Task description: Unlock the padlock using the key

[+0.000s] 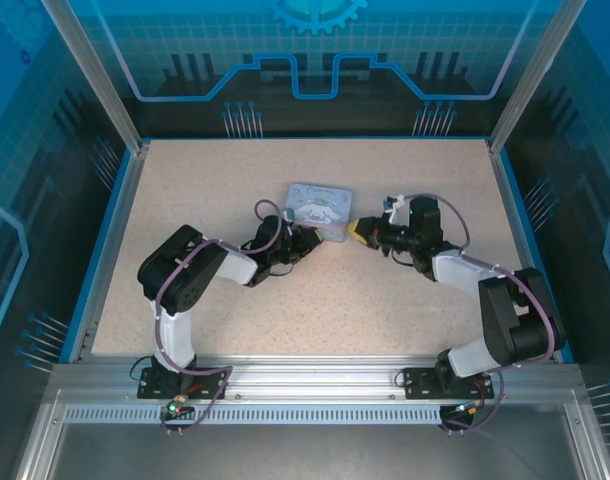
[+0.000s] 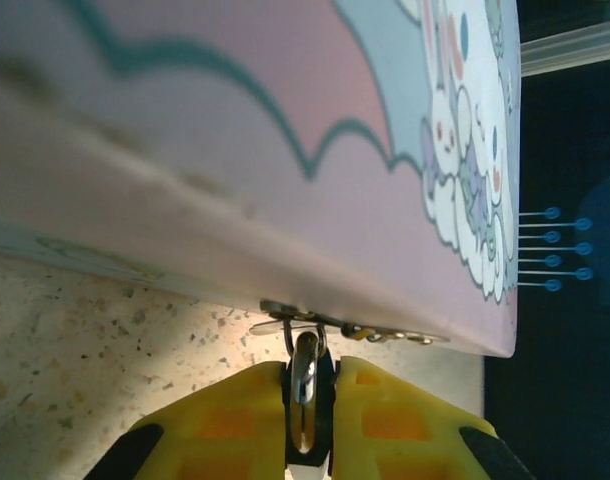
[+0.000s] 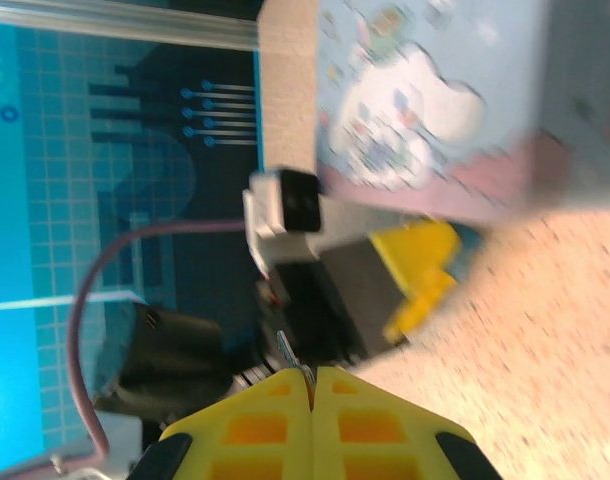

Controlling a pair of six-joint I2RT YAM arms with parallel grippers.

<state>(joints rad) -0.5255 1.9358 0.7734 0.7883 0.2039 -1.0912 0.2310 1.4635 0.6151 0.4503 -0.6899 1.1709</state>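
Observation:
The small padlock [image 2: 304,382] hangs by its thin shackle from the hasp on the side of the pale tin [image 2: 285,150]. My left gripper [image 2: 312,366] is shut on the padlock's body, its yellow fingers [image 2: 235,420] pressing both flat sides. From above, the left gripper [image 1: 311,240] sits against the near edge of the tin [image 1: 320,205]. My right gripper [image 3: 311,373] is shut on the key [image 3: 288,349], whose thin blade sticks out past the fingertips toward the left gripper [image 3: 417,268]. From above, the right gripper [image 1: 362,231] hovers just right of the tin.
The tin [image 3: 415,110] with its cartoon picture lies mid-table on the speckled surface [image 1: 315,300]. Blue walls and metal posts [image 1: 95,80] fence the table. Open tabletop lies all around the two grippers.

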